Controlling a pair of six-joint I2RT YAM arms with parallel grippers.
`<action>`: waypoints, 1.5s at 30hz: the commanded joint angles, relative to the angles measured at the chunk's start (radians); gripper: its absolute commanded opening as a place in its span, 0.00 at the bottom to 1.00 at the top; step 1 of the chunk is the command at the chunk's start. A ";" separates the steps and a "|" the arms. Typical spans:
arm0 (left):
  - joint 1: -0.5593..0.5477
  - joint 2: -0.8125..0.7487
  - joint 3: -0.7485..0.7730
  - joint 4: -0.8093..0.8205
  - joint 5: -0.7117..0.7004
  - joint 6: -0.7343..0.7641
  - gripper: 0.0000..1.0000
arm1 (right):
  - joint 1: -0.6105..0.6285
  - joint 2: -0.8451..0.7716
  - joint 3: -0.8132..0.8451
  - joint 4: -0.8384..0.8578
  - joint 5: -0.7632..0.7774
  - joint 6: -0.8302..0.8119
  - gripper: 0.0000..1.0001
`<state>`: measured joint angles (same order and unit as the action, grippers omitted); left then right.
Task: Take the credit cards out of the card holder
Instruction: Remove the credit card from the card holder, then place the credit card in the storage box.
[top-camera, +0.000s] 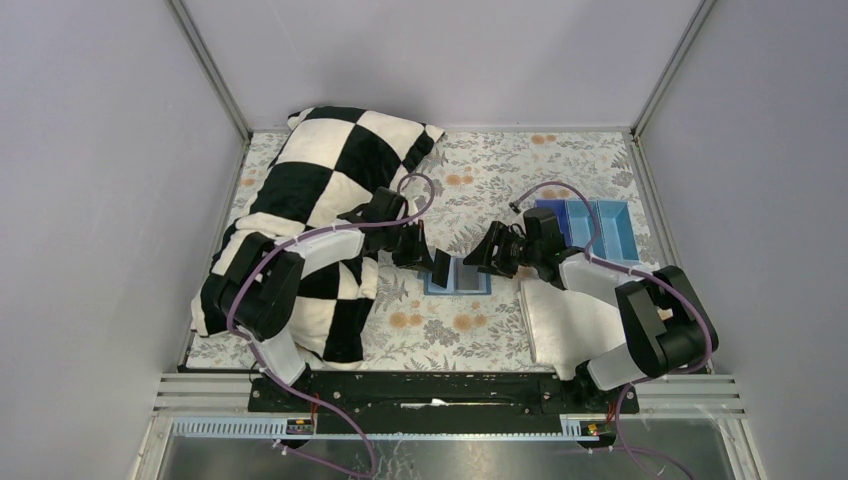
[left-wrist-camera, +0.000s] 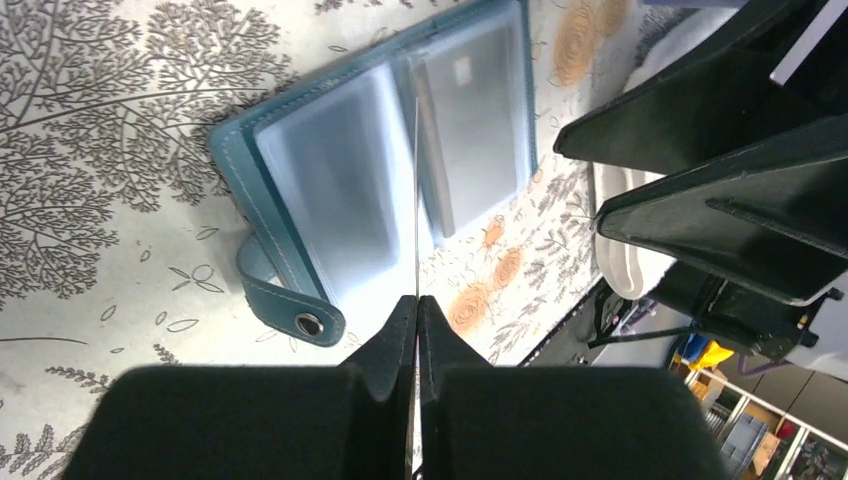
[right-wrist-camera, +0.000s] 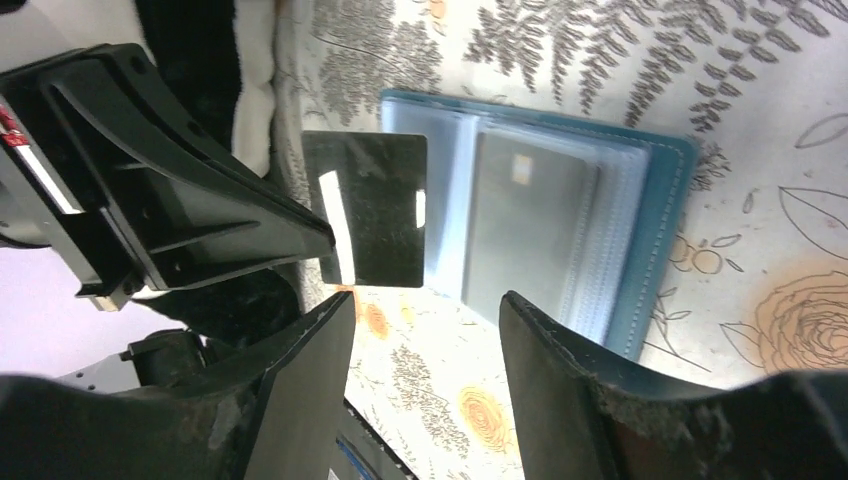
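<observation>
So one credit card (right-wrist-camera: 365, 210) is out, pinched edge-on in the left gripper (left-wrist-camera: 417, 300), at 9 o'clock of the open card holder (right-wrist-camera: 660, 250) lying on the table. The right gripper (right-wrist-camera: 425, 305) is spread and empty. Next job, I reckon, is passing the held card to the right gripper without dragging the holder.

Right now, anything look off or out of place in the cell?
Nothing damaged or spilled. Only oddity: a checkered pillow fills the left side. The card holder lies open and flat; the left end effector pinches one dark card; a grey card sits inside.
</observation>
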<state>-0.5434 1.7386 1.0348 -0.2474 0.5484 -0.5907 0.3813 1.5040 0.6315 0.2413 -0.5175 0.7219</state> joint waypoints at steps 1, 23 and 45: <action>0.008 -0.080 0.051 -0.009 0.073 0.058 0.00 | 0.000 -0.057 0.036 0.022 -0.060 0.011 0.64; 0.037 -0.171 0.009 0.143 0.298 -0.061 0.00 | -0.002 0.156 -0.148 1.012 -0.399 0.539 0.59; 0.042 -0.237 0.061 0.019 0.122 0.024 0.43 | -0.006 0.140 -0.149 1.057 -0.325 0.627 0.00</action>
<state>-0.4988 1.5753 1.0374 -0.1520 0.7891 -0.6353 0.3775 1.7847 0.4557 1.4681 -0.8516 1.5185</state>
